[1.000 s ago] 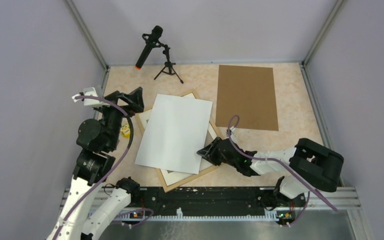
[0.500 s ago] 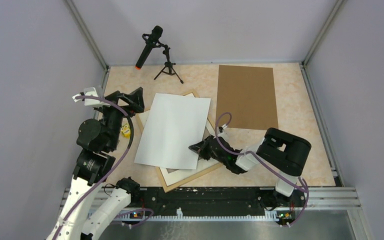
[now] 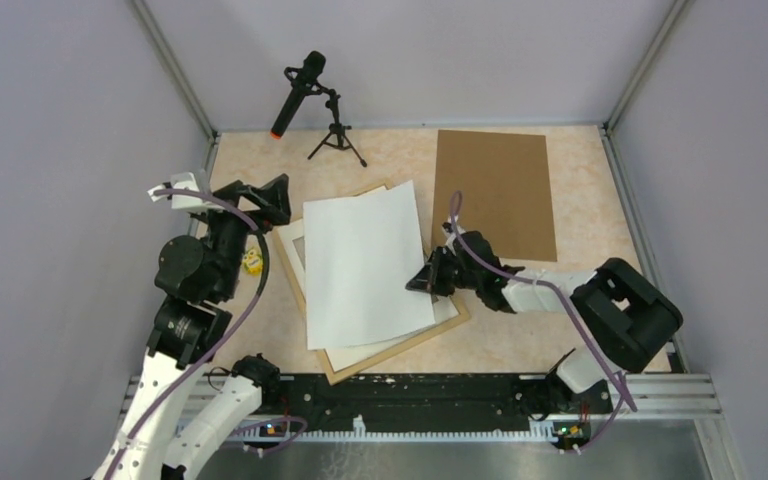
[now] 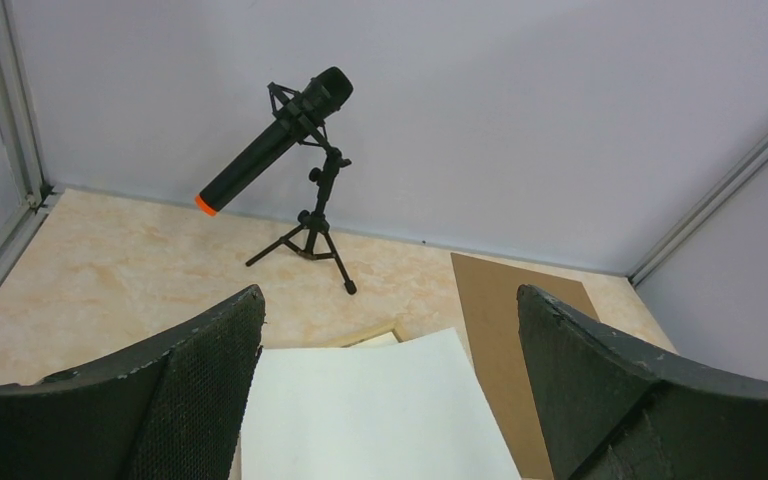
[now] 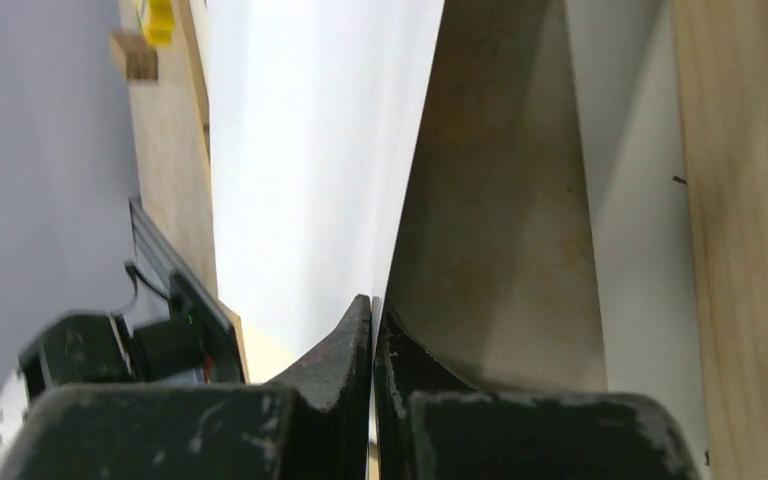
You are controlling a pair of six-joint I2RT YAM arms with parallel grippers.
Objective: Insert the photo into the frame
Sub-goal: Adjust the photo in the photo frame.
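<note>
Right pincer (image 3: 423, 283) tight on photo (image 3: 365, 262)

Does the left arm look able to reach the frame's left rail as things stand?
Probably yes: the left hand hangs open high above the table, on the side of the left rail of the frame, which lies bare; the white sheet pinched by the right hand lies further right.
</note>
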